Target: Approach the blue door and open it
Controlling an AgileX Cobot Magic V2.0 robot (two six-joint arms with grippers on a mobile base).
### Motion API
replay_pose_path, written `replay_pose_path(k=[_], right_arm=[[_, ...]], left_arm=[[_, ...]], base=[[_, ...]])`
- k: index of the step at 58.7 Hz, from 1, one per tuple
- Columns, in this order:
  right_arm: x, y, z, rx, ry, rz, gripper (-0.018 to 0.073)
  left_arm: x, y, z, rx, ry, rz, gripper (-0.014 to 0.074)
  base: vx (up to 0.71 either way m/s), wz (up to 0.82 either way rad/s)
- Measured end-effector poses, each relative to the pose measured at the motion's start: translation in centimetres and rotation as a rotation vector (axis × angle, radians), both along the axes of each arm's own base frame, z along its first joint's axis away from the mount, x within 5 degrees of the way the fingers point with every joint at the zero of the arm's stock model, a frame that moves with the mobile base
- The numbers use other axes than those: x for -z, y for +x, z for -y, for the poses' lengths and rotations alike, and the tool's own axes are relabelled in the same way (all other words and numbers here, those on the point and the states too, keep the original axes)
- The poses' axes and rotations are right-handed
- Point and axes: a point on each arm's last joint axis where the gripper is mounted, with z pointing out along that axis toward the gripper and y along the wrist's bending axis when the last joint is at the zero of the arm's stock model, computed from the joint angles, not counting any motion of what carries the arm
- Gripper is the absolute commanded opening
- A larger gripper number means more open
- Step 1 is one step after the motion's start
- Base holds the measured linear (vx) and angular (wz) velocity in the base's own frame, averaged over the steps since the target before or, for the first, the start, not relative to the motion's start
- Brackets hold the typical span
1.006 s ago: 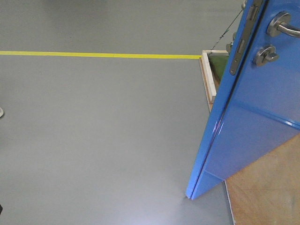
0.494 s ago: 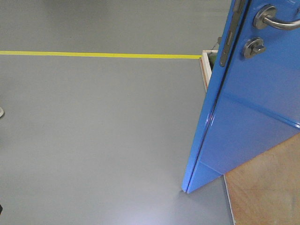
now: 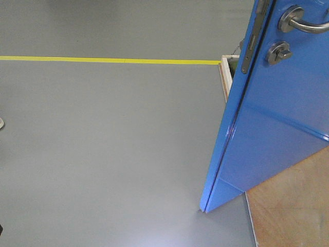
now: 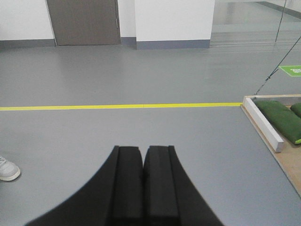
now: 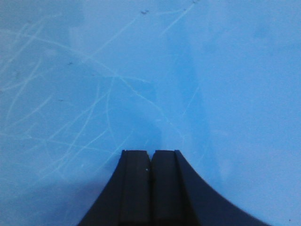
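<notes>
closed right gripper (image 5: 151, 157), scratched blue door (image 5: 141, 70)

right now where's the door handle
Front view, top right: the handle sits high on the blue door, just above the round lock and right of the edge plate.

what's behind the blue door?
Past the door edge: a white brace and green pads on a wooden base. The door covers the rest.

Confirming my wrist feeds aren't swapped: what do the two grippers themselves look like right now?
The left gripper and right gripper look alike. Each is matte black, with two flat rectangular pads flanked by outer sides that flare outward in a curve. No cables, markings or labels show. The arms themselves are out of view.
</notes>
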Motion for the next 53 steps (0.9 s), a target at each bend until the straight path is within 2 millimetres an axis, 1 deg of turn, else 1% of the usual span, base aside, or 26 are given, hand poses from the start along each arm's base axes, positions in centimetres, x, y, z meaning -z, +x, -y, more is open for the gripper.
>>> replay_pose_path(k=[53], right_arm=[[-0.02,0.00,0.00,0.000,0.002,0.002,0.0012]], left_arm=[[0.00,0.00,0.00,0.000,0.000,0.000,0.0073]], base=[[0.00,0.00]])
